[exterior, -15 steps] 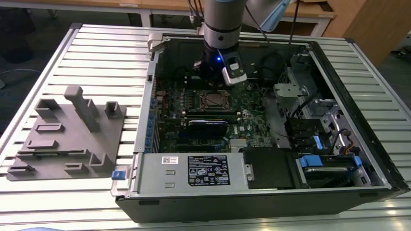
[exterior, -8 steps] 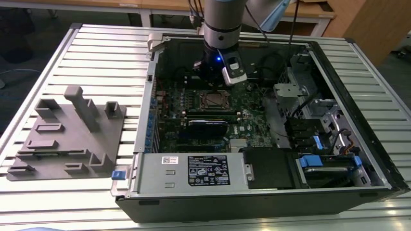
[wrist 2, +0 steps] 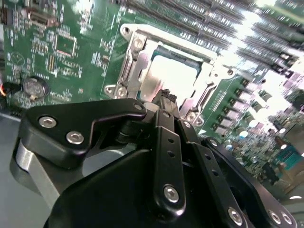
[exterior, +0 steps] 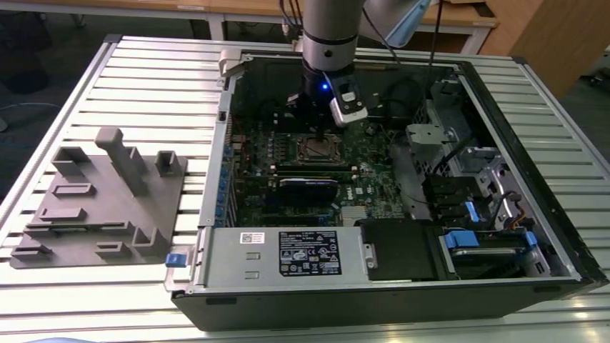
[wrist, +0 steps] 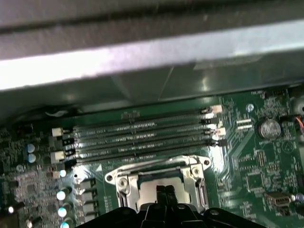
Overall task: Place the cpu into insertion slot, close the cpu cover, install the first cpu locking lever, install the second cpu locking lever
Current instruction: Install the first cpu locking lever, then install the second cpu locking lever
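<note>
Nearest edge: slatted metal desk [exterior: 114, 300], with an open computer case [exterior: 381, 307] lying on its side on it. Just inside the near wall is the silver power supply [exterior: 238, 257], and a drive bay with blue clips [exterior: 461, 239] is toward the exterior view's right. A grey holder fixture [exterior: 105, 207] sits on the desk beside the case, at the exterior view's left.

Further in is the green motherboard [exterior: 372, 168]. The insertion slot [exterior: 318, 148] is roughly mid-board. The cpu [wrist 2: 175, 76] sits flat in it, silver top up, as the second wrist view shows. The cpu cover [wrist 2: 134, 66] lies down around the chip and frames it. I can't tell whether any lever is latched.

The gripper [exterior: 318, 132] hangs straight over the slot. Its jaws are drawn narrow, tips nearly together, right at the chip's top face. Nothing is visible between them, and I can't tell if they touch the chip or sit just above it.

Long black memory slots [wrist: 142, 137] run in parallel just beyond the slot, and a coin cell [wrist: 269, 128] is off to one side of them.

The arm [exterior: 331, 28] comes down from the far side of the case.
</note>
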Motion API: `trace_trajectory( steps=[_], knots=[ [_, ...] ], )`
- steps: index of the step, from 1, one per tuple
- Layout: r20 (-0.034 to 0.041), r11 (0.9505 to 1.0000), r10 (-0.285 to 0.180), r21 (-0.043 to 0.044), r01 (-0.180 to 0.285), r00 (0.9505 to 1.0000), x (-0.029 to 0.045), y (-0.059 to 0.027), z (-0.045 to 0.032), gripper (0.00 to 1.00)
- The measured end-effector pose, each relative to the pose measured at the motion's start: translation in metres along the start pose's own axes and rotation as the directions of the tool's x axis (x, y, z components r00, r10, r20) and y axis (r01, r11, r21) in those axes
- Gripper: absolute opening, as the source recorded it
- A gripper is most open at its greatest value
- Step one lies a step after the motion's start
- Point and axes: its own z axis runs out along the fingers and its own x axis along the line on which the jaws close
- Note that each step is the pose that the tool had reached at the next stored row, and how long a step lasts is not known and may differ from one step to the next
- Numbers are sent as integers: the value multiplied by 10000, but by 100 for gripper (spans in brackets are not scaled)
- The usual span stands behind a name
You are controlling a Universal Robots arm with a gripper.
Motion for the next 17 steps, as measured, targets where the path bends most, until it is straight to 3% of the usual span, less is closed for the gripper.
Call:
trace_trajectory(
  steps=[1,11,17],
  knots=[
    [9,10000,-4,50,4,10000,0,0,0,11],
    [8,10000,-4,54,4,10000,-15,-87,-2,11],
    [6,10000,-77,49,77,10000,-15,-89,-3,11]
  ],
)
